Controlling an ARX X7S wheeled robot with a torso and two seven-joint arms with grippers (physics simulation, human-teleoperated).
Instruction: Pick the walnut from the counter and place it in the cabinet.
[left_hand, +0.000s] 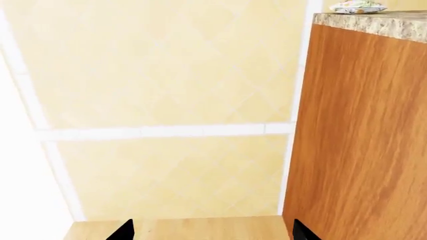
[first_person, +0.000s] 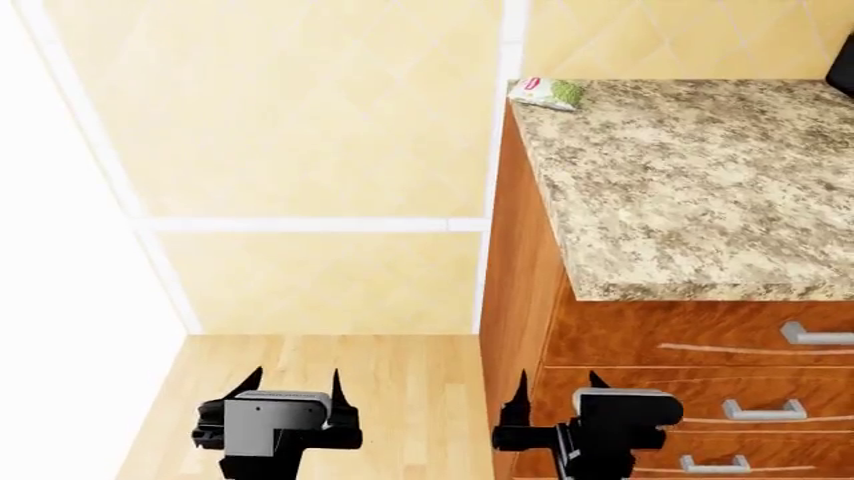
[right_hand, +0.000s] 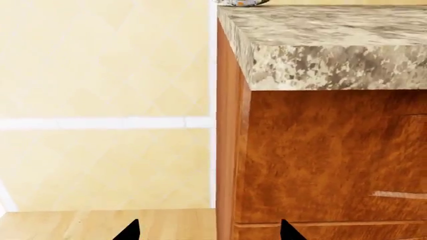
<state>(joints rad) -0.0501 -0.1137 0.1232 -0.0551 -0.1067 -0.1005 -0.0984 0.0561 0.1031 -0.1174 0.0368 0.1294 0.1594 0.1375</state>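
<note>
The search/approach step is judged to be in hand: nothing has been picked, and the walnut cannot be made out in any view. On the counter (first_person: 667, 180) only a white packet of green peas (first_person: 547, 92) is seen, at the far corner nearest the tiled wall (first_person: 294, 130); in the left wrist view the same packet (left_hand: 358, 7) is glimpsed over the granite edge. A dark object (first_person: 843, 65) is cut off at the head view's right border & cannot be identified.

Both arms are held low, below counter level, only the right one in front of the wooden cabinet (first_person: 514, 260). The left gripper (first_person: 291, 385) is seen over the wood floor (first_person: 374, 380), jaws spread apart w/ nothing between them. The right gripper (first_person: 558, 385) is seen by the cabinet's corner, near the drawer fronts (first_person: 694, 335), jaws likewise parted & empty. In each wrist view only the two dark fingertips (left_hand: 123, 231) (right_hand: 130, 232) show, w/ a clear gap.

Where the walnut lies relative to either gripper cannot be told; it is presumably on the counter outside the frame, poss. further right. Next move is judged to call for turning the head/base right to bring more of the slab into view, then raising an arm above the rounded edge before any reach is made
</note>
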